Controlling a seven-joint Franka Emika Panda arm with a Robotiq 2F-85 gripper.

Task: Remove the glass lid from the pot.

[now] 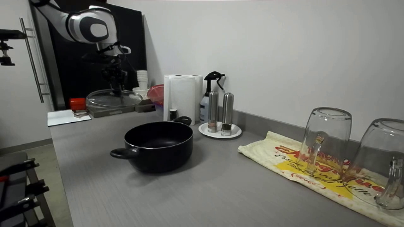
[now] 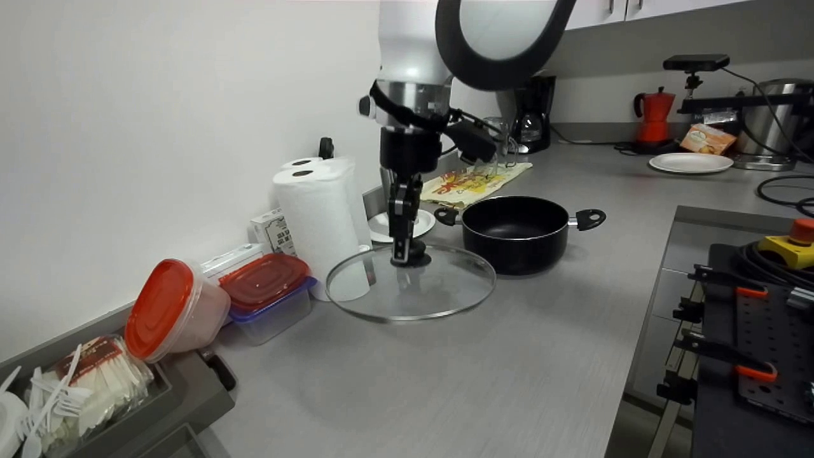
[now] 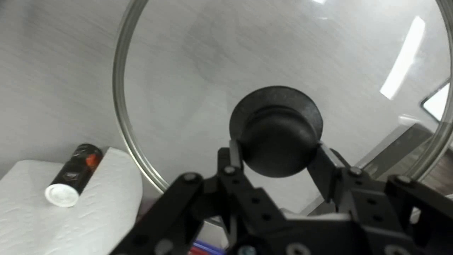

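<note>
Wrist view: tool (image 3: pixel 279 151) clamped on smooth, round black knob (image 3: pixel 279 132) of clear, metal-rimmed glass lid (image 3: pixel 276 67).

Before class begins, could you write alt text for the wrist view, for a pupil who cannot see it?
The robot's hand grips the black knob of a clear, metal-rimmed glass lid that runs past the top of the picture. A grey counter shows through it; at lower left, a dark, white-topped canister stands beside white paper towels.
</note>
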